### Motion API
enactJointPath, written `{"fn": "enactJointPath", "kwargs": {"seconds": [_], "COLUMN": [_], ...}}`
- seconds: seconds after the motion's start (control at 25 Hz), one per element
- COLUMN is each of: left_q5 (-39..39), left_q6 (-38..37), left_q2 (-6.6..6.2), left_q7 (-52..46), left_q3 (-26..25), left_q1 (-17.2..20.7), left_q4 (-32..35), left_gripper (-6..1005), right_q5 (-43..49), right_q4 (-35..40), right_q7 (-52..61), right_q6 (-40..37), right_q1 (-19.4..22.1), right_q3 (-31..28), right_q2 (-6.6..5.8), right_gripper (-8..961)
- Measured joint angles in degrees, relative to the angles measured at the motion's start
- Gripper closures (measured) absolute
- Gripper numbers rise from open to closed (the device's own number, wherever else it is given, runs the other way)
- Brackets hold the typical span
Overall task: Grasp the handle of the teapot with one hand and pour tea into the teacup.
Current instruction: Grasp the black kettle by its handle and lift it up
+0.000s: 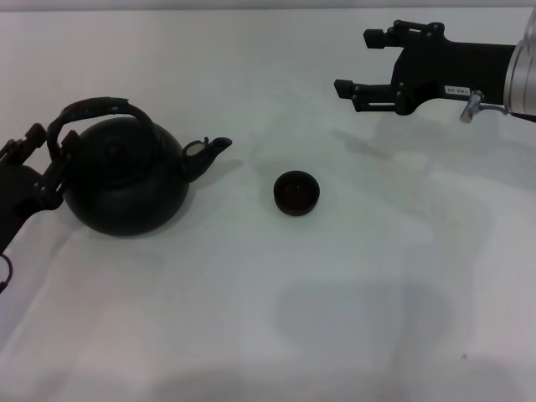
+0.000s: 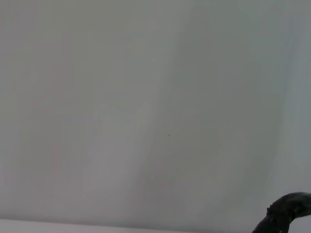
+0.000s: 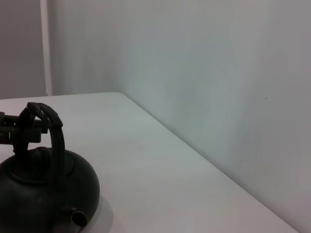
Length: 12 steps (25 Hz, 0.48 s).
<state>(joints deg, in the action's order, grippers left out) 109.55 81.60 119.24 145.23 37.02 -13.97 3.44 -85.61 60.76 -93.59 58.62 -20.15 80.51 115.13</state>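
Note:
The black teapot [image 1: 126, 180] stands on the white table at the left, its spout [image 1: 213, 149] pointing toward the teacup. Its arched handle [image 1: 100, 107] loops over the lid. My left gripper [image 1: 52, 142] is at the left end of the handle, open, with a finger on each side of it. The small dark teacup [image 1: 296, 192] stands upright to the right of the spout. My right gripper [image 1: 362, 63] hovers open and empty at the far right. The right wrist view shows the teapot [image 3: 43, 189] and handle [image 3: 51, 131]. The left wrist view shows only a bit of the handle [image 2: 286, 213].
The white table [image 1: 276, 318] spreads in front of me. A pale wall [image 3: 204, 73] rises just behind its far edge.

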Motion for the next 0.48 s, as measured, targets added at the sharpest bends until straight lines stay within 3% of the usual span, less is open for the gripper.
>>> {"fn": "enactJointPath", "kwargs": {"seconds": [0.48], "left_q5": [-0.38], "left_q6": [0.43], "left_q2": [-0.08], "left_q7": [-0.24], "left_q3": [0.43], "left_q1": [0.13], "left_q4": [-2.06], "left_gripper": [337], "right_q5": [0.1], "right_q4": [-0.02], "right_q7": [0.0], "right_q6": [0.12], "right_q1": [-0.06], "right_q3": [0.17], "right_q2": [0.0], "right_gripper": [111]}}
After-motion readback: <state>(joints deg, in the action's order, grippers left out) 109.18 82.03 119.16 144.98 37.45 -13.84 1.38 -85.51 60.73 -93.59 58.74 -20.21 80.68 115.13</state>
